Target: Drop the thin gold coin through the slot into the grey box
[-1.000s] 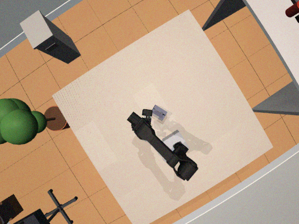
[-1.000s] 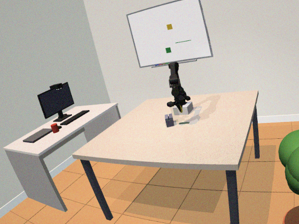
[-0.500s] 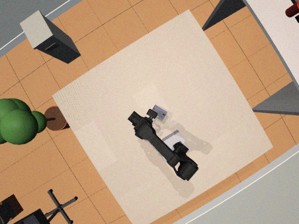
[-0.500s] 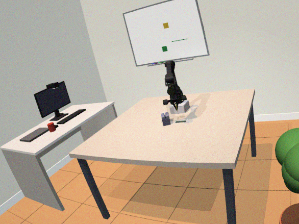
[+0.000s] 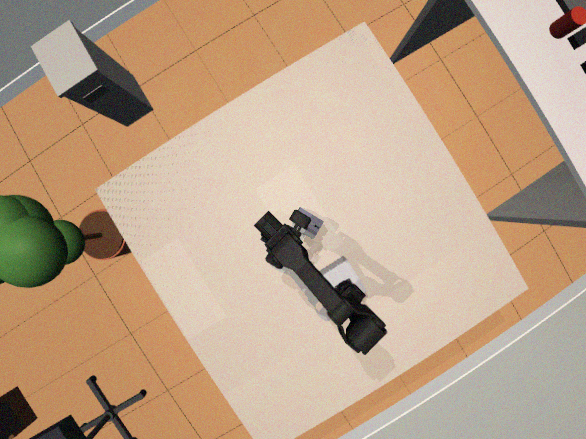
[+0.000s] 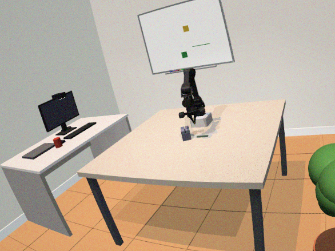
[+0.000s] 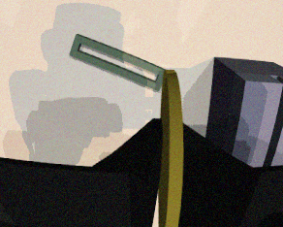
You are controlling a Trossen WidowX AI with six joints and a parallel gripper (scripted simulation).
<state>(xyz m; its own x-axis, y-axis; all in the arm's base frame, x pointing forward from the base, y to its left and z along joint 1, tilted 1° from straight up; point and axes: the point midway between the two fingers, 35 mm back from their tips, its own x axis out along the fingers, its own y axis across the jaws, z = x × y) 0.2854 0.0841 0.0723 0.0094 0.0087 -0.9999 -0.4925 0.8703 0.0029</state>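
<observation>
My gripper [image 6: 194, 122] [image 7: 164, 128] is shut on the gold coin [image 7: 172, 150], which shows nearly edge-on and upright in the wrist view, held above the table. In the top view the arm hides the fingertips and the coin. The dark-green holder [image 6: 202, 136] [image 7: 116, 69] is empty and lies flat, beyond the coin and to the left in the wrist view. The grey box [image 5: 311, 223] [image 6: 186, 135] [image 7: 225, 109] stands beside the holder. It is to the right of the coin in the wrist view, cut off by the frame edge. Its narrow dark slot [image 6: 185, 130] shows in the exterior view.
A larger pale grey block [image 5: 342, 271] [image 6: 203, 121] stands on the table [image 5: 320, 119] [image 6: 160, 156] beside the arm, behind the grey box in the exterior view. The desk with the monitor [image 6: 59, 111] and red mug [image 6: 58, 142] stands apart from this table.
</observation>
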